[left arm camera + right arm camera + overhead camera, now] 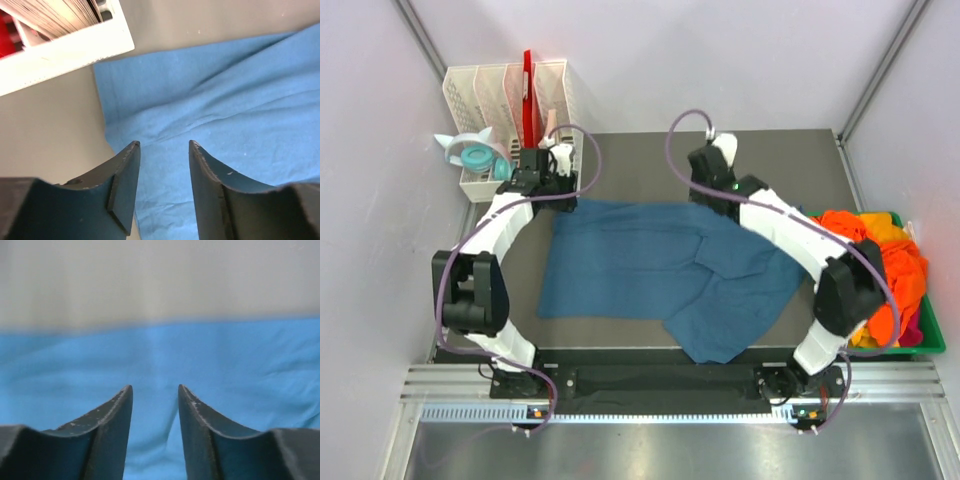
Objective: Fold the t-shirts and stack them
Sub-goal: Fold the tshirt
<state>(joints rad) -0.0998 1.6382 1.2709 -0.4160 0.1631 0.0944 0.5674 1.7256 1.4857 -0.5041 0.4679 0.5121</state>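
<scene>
A large teal-blue t-shirt (pixel 650 270) lies spread on the dark table, with one part folded over toward the near right. My left gripper (pixel 563 198) hovers over its far left corner (pixel 120 95) with both jaws apart and only flat fabric below (pixel 164 145). At the shirt's far edge, my right gripper (pixel 712 200) also stands open above the blue cloth (pixel 240 365), nothing pinched between its fingers (pixel 155 387). Bright orange t-shirts (pixel 880 265) with bits of yellow and magenta are heaped at the right.
A green bin (pixel 923 345) at the right table edge holds the orange heap. A white slotted rack (pixel 505 100) and teal-and-white cat-ear headphones stand at the back left; the rack's base (pixel 65 55) is close to the left gripper. Walls enclose the table.
</scene>
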